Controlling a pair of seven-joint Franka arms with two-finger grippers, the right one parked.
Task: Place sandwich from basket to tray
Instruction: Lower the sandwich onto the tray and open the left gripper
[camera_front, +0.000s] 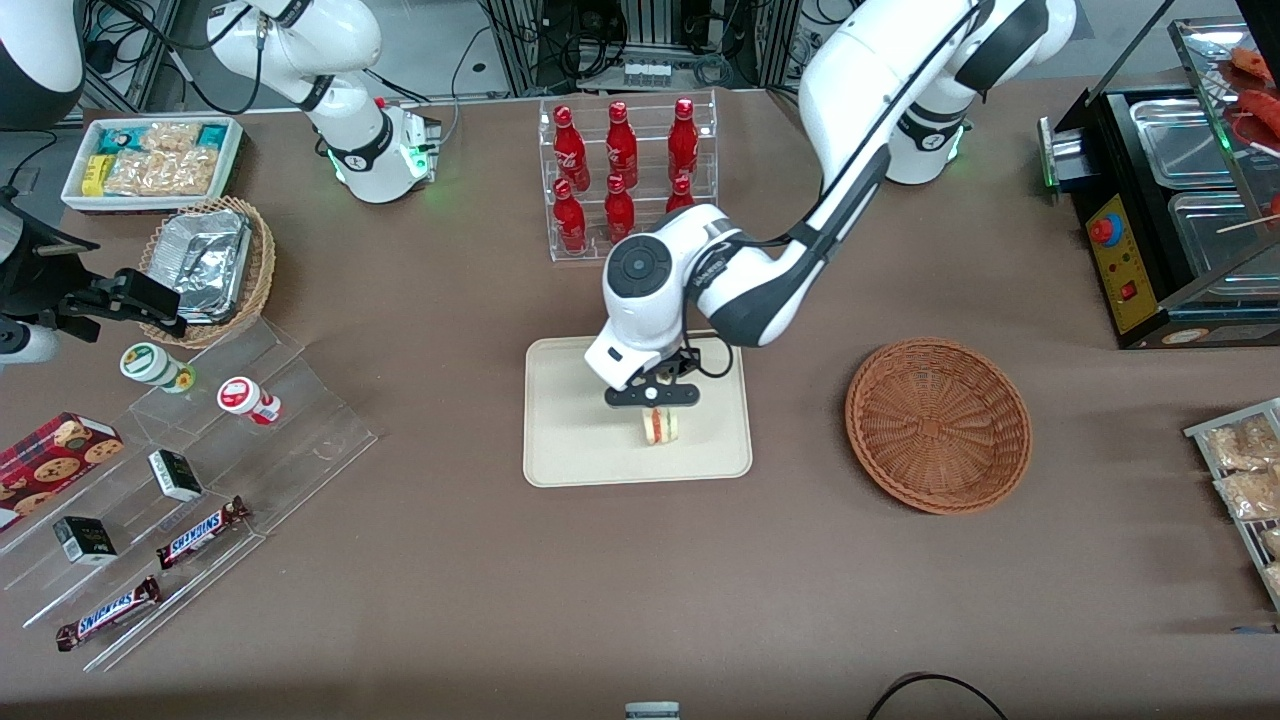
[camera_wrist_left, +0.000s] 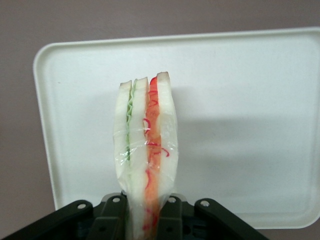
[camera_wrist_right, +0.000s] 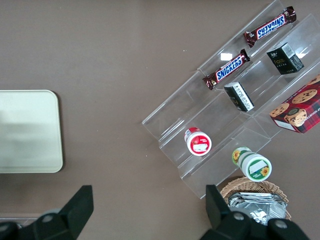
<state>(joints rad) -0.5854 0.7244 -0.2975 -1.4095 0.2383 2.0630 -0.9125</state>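
The sandwich (camera_front: 659, 427), a wrapped wedge with red and green filling, hangs in my left gripper (camera_front: 653, 408) over the cream tray (camera_front: 570, 440). In the left wrist view the sandwich (camera_wrist_left: 146, 150) stands between the two fingers (camera_wrist_left: 111, 217), which are shut on its end, with the tray (camera_wrist_left: 240, 125) underneath. I cannot tell whether it touches the tray. The reddish-brown wicker basket (camera_front: 938, 424) sits empty beside the tray, toward the working arm's end of the table.
A clear rack of red bottles (camera_front: 625, 175) stands farther from the front camera than the tray. A clear stepped shelf (camera_front: 190, 470) with snack bars and cups, a tan basket with foil trays (camera_front: 210, 268) and a white snack box (camera_front: 150, 160) lie toward the parked arm's end.
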